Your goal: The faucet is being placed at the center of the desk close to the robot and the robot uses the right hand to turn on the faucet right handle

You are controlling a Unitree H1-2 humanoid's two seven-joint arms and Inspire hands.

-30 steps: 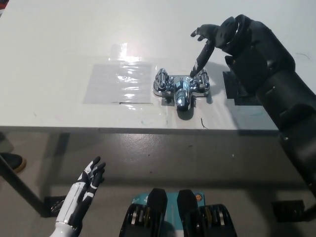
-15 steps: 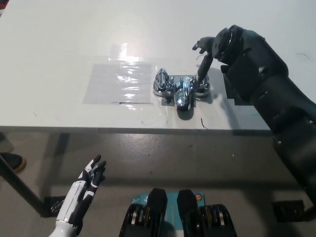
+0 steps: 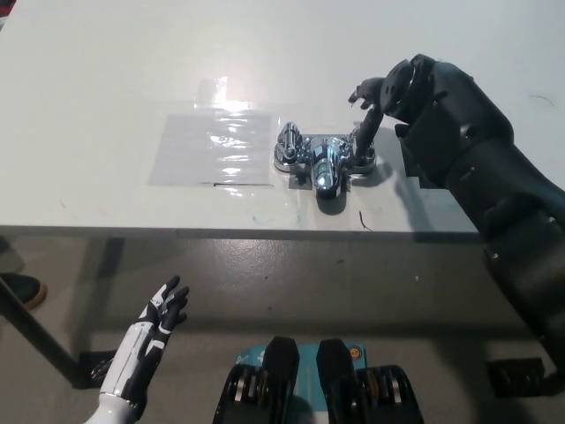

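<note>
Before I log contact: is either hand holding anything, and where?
Nothing grasped: right hand only touches the faucet's right handle with a fingertip; left hand open, empty.

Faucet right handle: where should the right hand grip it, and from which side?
Probably the top of the right handle, from above and its outer right side: it stands upright, and the spout crowds its left. The right hand hangs over it.

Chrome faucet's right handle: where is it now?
Head view: the right handle caps the right end of the chrome faucet, near the front edge of the white desk, beneath the black right hand.
</note>
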